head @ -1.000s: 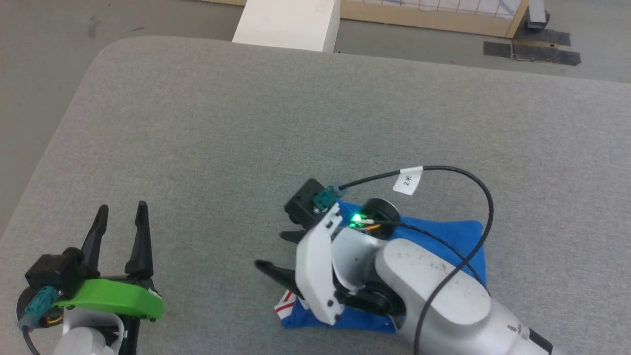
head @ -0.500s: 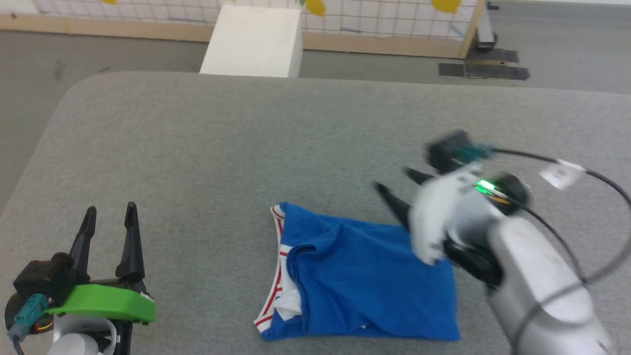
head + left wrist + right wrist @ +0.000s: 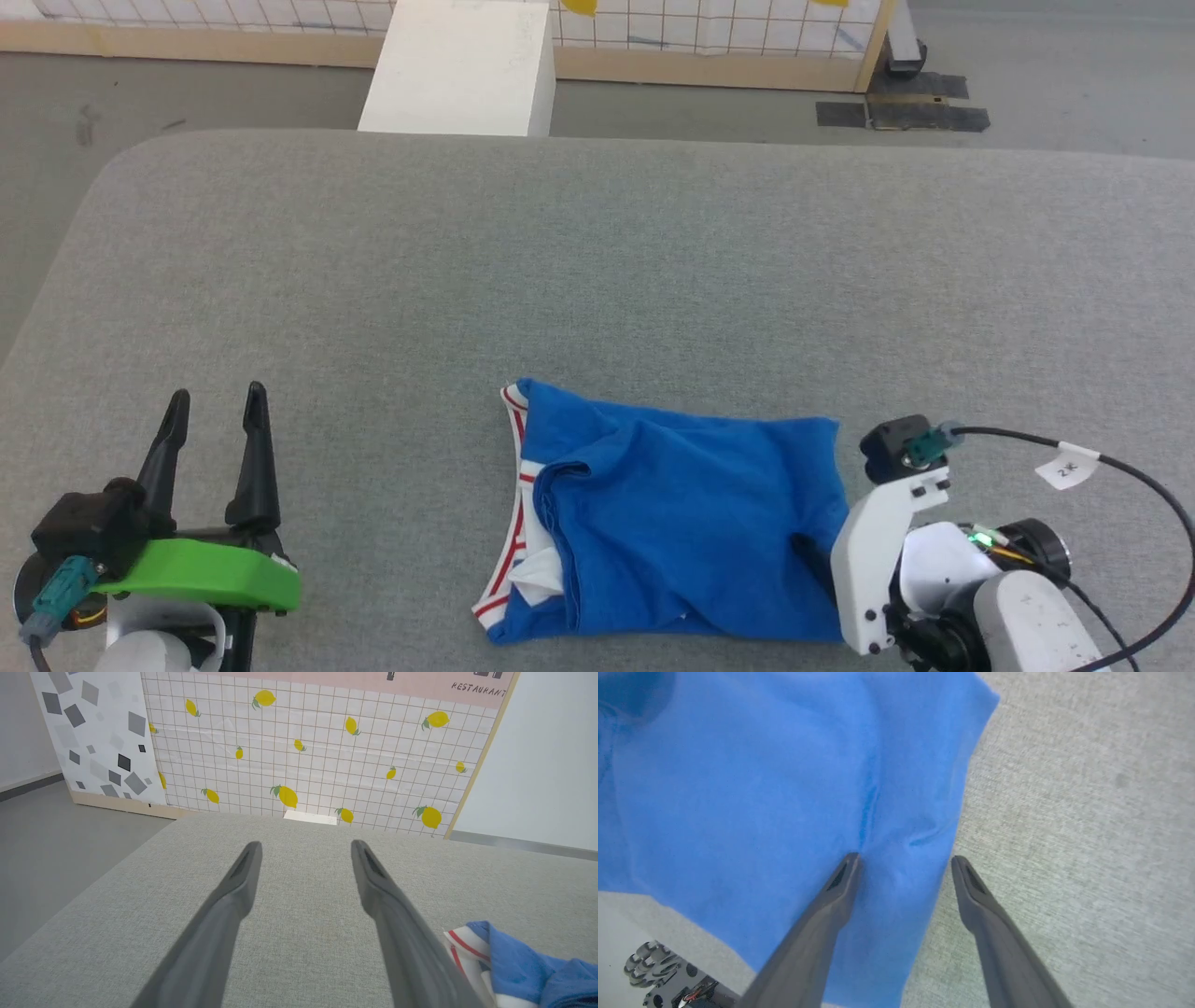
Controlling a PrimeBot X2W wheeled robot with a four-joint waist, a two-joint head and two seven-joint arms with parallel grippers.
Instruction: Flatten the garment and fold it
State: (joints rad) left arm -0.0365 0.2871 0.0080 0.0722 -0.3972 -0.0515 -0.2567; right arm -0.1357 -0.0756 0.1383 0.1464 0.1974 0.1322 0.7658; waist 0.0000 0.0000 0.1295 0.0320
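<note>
**Garment folded; 2 pincers released**

We find the royal-blue jersey T-shirt with red-and-white trim (image 3: 672, 523) folded near the front edge of the grey fabric tabletop (image 3: 597, 261), with wide open surface beyond. The left gripper (image 3: 217, 394) is released and well apart; the right gripper (image 3: 904, 858) is released, straddling the shirt's right edge. A lemon-print wall panel (image 3: 327, 756) stands behind.

Our left gripper (image 3: 217, 394): we hold the fingers spread wide, pointing forward, nothing between them.
Our right gripper (image 3: 905, 857): we hold these fingers wide apart too, angled downward, gripping nothing.
Our right forearm (image 3: 1036, 625): pale, low at our right.
</note>
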